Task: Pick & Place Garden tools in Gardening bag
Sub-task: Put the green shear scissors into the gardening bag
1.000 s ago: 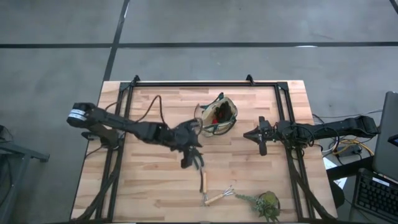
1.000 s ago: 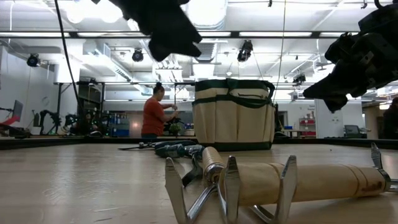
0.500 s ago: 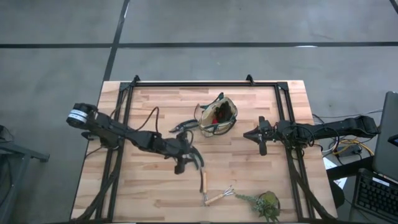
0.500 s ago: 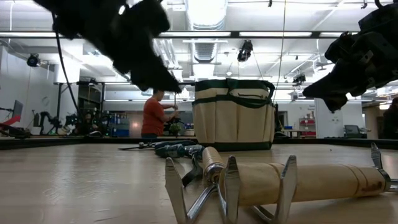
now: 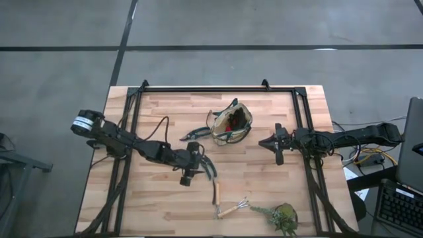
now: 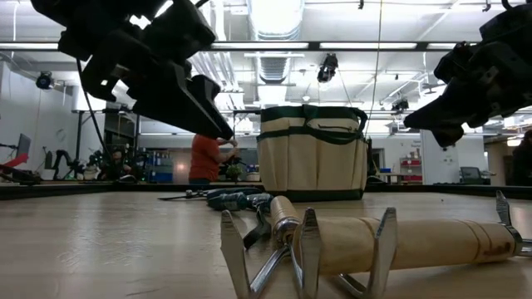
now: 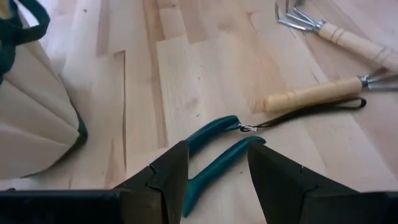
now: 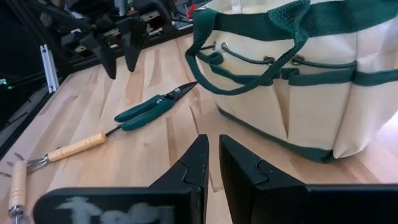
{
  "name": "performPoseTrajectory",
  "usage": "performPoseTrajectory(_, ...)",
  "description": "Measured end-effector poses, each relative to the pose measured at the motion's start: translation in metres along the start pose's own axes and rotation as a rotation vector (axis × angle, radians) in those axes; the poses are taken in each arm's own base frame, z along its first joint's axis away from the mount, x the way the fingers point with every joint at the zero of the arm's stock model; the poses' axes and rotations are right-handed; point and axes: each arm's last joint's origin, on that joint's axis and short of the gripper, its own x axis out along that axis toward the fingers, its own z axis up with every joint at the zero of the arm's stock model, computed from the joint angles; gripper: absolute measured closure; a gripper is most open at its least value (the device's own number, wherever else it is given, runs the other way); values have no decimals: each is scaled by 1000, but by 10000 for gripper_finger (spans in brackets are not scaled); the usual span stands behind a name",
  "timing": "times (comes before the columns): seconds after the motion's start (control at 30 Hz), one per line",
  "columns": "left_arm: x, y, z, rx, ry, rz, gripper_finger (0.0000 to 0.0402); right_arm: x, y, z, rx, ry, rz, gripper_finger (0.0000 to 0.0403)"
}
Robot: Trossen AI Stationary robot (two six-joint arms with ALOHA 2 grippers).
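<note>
My left gripper is open and empty, above the green-handled pruning shears that lie flat on the table; its fingers stand to either side of the handles without touching them. A second pair of shears lies beside the tan gardening bag, which stands upright and holds a red-and-black bundle. Two wooden-handled fork tools lie nearer the front edge. My right gripper is shut and empty, in the air to the right of the bag.
A green leafy plant clump lies at the table's near right. A dark cord runs from one fork tool's handle toward the shears. A black frame rims the table. A person stands in the room far behind.
My left gripper has moved from beside the bag toward the table's near edge and a little left, coming down and turning, and now hangs over the green-handled shears. This has uncovered the second shears by the bag. No tool has moved.
</note>
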Motion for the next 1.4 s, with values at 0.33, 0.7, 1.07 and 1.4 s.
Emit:
performPoseTrajectory(0.33,19,-6,-7,73,30,-39,232,0,-1,1,1,-16,-43,369)
performPoseTrajectory(0.7,56,-14,-6,162,200,-77,232,0,-1,2,8,-30,-37,369)
performPoseTrajectory(1.07,70,-14,-2,175,289,-43,246,0,-1,2,7,-30,-36,369)
performPoseTrajectory(1.4,70,-12,1,159,314,18,349,0,-1,2,6,-30,-36,369)
